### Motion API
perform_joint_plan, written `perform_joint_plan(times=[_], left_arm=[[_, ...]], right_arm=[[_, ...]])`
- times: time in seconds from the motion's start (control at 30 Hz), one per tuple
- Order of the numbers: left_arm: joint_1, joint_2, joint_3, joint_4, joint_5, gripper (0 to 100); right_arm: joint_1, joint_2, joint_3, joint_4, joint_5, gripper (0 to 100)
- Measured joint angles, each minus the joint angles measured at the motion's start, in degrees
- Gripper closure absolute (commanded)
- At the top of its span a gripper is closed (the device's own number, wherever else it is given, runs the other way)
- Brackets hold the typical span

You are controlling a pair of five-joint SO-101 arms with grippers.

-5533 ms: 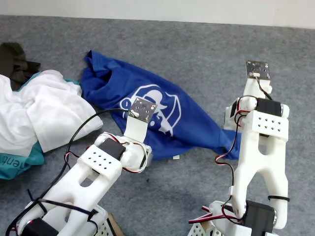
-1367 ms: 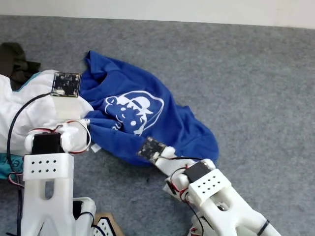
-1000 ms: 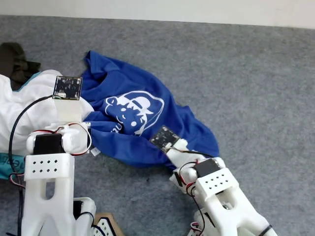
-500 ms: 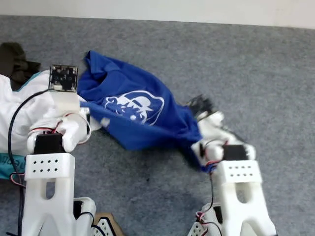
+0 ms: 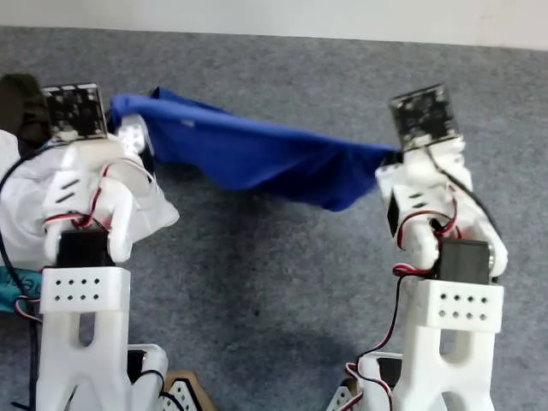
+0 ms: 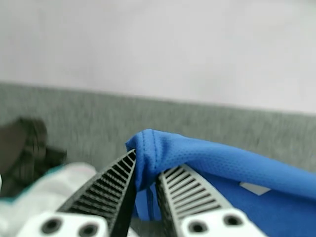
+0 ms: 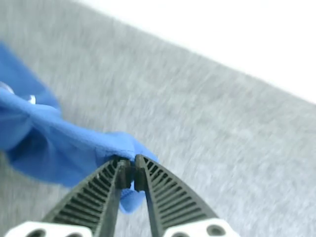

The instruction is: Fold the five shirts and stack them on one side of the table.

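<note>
Left gripper (image 6: 147, 167), upper left of the high view: its fingers are closed on one end of the blue shirt (image 5: 257, 158), with the fabric pinched between them. The shirt spans the upper centre, stretched between both grippers over the grey table (image 5: 282, 282). Right gripper (image 7: 127, 168), upper right: its fingers are clamped on the opposite end.

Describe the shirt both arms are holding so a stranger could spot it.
Over the grey table, between the two arms, a blue shirt hangs stretched, one end in the left gripper, the other in the right gripper. Unlike the heaped white shirt nearby, it is lifted.
</note>
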Motion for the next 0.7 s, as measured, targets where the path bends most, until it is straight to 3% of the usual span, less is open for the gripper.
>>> perform_joint_plan(times=[0.17,0.43,0.7], left_arm=[[0.0,0.0,-9.4,1.6,0.0,99],[0.0,0.0,-30.2,12.3,0.0,99],[-2.6,-0.8,-46.2,15.9,0.1,99]], right_arm=[[0.0,-0.7,-7.6,0.0,-2.2,99.2],[0.6,-9.5,-18.9,0.1,-2.2,99.2],[6.4,-12.0,-28.7,0.1,-2.3,99.2]])
